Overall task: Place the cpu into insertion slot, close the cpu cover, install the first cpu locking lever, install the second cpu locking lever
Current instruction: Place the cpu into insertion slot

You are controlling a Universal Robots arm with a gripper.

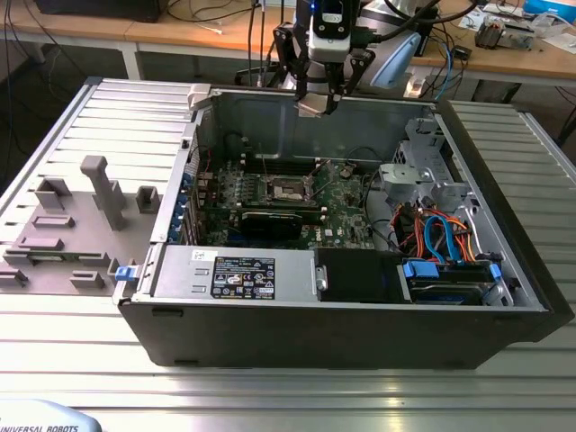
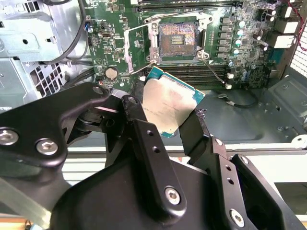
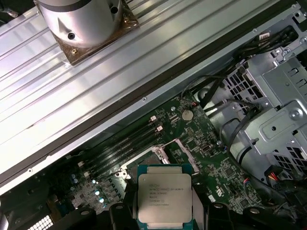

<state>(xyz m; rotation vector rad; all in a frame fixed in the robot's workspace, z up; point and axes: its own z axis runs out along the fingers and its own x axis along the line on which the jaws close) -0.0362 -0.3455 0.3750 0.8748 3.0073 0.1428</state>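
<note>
Where the ribbed metal table runs out past the computer case, bare surface lies on the near side and to the exterior view's right. Grey blocks stand on it to the exterior view's left.

The case lies on its side, top open, four walls standing as a rim.
- Along the near wall: a labelled power supply, with blue and orange cables bundled in the near corner to the exterior view's right.
- Far corner, same side: a perforated drive cage.
- On the floor of the case: the green board, with a long black card across its near part.

The socket sits between the card and the memory slots. Its dark pin field is uncovered, and a thin wire lever runs off one corner. The space straight above it is open.

The claw hangs over the case's far wall, clear above the board. It is clenched on the cpu, with black fingers pinching opposite edges. The chip is held in the air, apart from the socket, its corners turned out of line with the socket's in the second wrist view.
</note>
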